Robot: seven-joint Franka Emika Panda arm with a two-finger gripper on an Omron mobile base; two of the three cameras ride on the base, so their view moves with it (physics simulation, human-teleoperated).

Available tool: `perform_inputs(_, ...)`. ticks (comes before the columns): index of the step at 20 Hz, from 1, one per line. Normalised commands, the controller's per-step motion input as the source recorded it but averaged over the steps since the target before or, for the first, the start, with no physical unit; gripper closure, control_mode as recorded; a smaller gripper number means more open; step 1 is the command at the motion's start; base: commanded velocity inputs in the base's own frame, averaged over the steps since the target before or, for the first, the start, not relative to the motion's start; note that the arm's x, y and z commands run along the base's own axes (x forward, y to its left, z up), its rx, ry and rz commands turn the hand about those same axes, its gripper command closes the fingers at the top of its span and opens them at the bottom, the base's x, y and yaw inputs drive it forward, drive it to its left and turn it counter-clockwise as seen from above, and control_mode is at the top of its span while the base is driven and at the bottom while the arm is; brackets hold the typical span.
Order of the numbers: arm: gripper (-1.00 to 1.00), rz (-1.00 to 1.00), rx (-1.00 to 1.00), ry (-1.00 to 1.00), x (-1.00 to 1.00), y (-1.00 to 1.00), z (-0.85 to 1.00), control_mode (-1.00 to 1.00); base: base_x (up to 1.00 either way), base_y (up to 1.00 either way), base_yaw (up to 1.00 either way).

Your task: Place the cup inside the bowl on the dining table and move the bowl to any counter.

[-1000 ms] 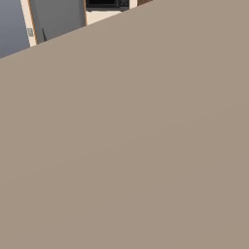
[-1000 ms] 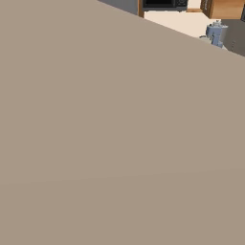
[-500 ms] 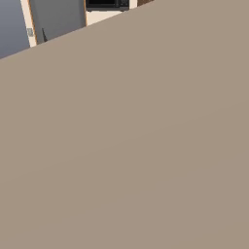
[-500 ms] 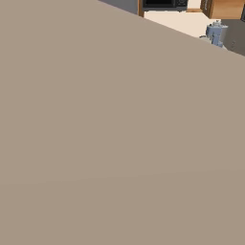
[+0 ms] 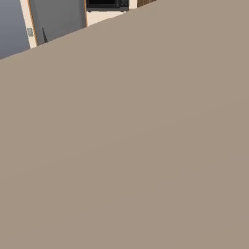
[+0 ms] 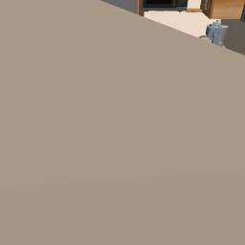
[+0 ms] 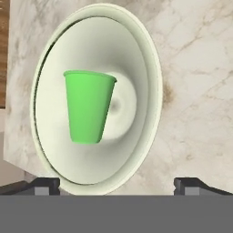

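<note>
Sitting in the bowl (image 7: 139, 54), the cup (image 7: 88, 107) lies beyond spread fingertips (image 7: 45, 186).

two small dark grey tool fingertips (image 7: 43, 186), blocky, squared ends, matte finish

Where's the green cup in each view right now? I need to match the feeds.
Hand view: cup left of centre, inside the bowl, on the marbled counter.
Left base view: a tan surface in front, black appliance at the top edge.
Right base view: same tan surface, black appliance at the top edge.
Shared landmark: the black appliance, both base views.
</note>
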Motion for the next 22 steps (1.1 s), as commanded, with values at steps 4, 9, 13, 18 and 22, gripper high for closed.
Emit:
perform_inputs(4,-1.00,0.06,0.00,0.00,0.06,0.00,-0.08,-1.00,0.00,0.00,0.00)
perform_inputs(9,-1.00,0.05,0.00,0.02,0.06,0.00,-0.28,-1.00,0.00,0.00,0.00)
perform_inputs(13,-1.00,0.04,0.00,0.02,0.04,0.00,-0.19,-1.00,0.00,0.00,0.00)
perform_inputs(18,-1.00,0.03,0.00,0.02,0.26,0.00,-0.21,-1.00,0.00,0.00,0.00)
perform_inputs(22,-1.00,0.00,0.00,0.04,0.52,0.00,-0.13,-1.00,0.00,0.00,0.00)
